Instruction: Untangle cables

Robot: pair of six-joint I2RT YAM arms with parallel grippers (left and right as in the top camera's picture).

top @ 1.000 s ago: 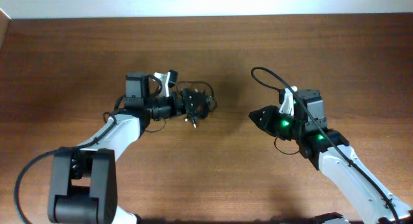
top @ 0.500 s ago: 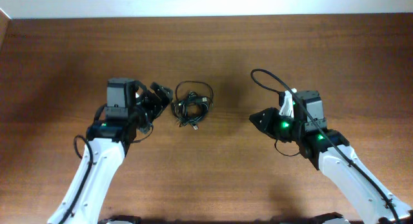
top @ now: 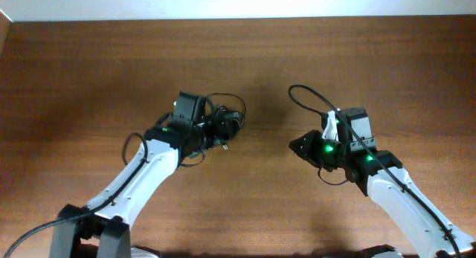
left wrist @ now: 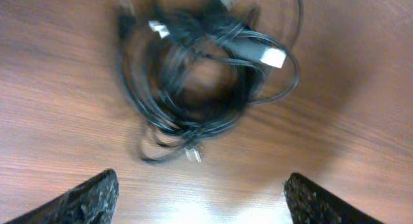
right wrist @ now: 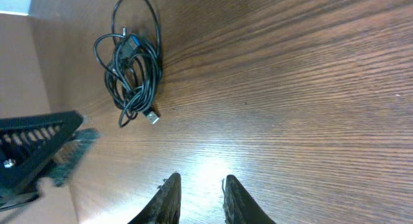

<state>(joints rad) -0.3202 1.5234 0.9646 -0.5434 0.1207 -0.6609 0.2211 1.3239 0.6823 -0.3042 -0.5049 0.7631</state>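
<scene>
We see the cables (right wrist: 132, 72) lying in one loose black coil on the brown wooden worktop (right wrist: 310, 88), with a silvery plug (right wrist: 153, 118) poking out at the coil's lower end. Below the coil and well apart from it sits the right tool (right wrist: 201, 201), its two fingertips a narrow gap apart with nothing between them. Below and to the left of the coil, a black ribbed wedge (right wrist: 35, 150) juts in from the edge, not touching it.
</scene>
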